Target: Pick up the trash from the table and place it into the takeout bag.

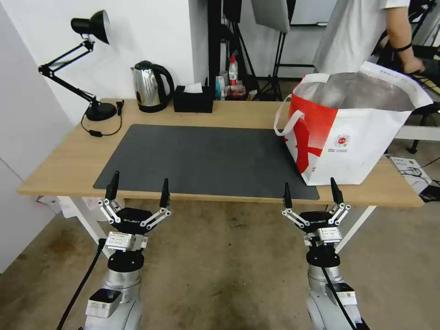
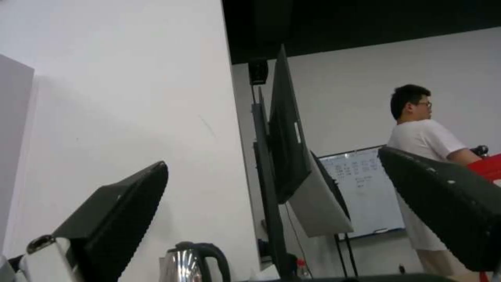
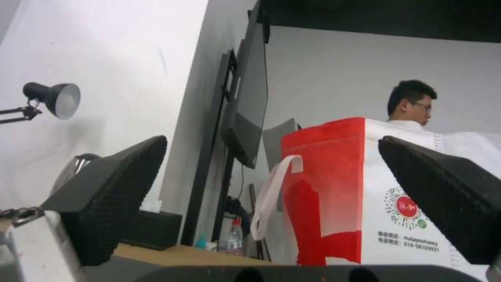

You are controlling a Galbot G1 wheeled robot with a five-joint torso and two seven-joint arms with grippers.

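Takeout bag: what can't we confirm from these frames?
- Takeout bag contents: head view sees foil lining only; the near wall hides the bottom.
- Bag print: too small in head view; right wrist view has the right gripper finger covering part.
- Left gripper: open, hanging before the table.

We see the counter (image 1: 68,160), a long light-wood top on white legs, carrying a large dark grey mat (image 1: 206,160) across its middle. Along the far edge stand a black desk lamp (image 1: 101,111) at the left, a steel kettle (image 1: 149,87) beside it, and a black tissue box (image 1: 193,100) just right of the kettle. At the right end the takeout bag (image 1: 362,146) stands upright and open, its base overlapping the mat's right edge.
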